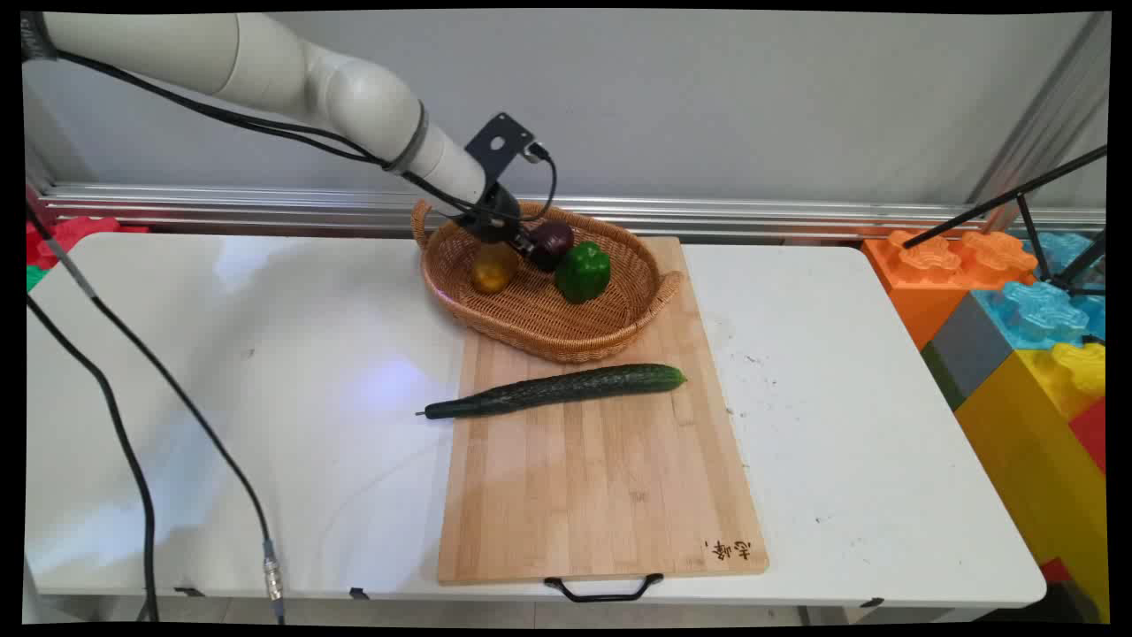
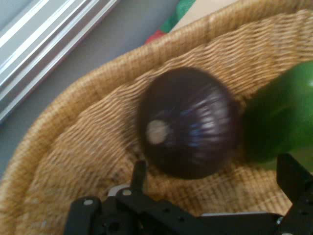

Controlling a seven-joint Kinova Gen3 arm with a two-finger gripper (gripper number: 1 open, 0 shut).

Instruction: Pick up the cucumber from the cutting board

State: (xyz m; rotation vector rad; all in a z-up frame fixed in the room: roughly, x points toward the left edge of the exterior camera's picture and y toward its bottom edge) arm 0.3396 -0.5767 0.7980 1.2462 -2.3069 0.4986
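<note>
1. While the gripper (image 2: 210, 183) reaches down into the wicker basket (image 1: 566, 332) at the worktop's back edge, its fingers (image 2: 138, 174) stand open, one each side of the dark purple onion (image 2: 188, 120), holding nothing.
2. Onion sits btwn a yellow fruit (image 1: 492, 268) & green pepper (image 1: 583, 271).
3. Cucumber (image 1: 557, 390) lies across the cutting board (image 1: 601, 495), w/ its stem end past the board's left edge.

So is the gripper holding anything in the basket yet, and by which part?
Nothing held. The gripper is open, its fingers either side of the dark purple onion, short of gripping it.
</note>
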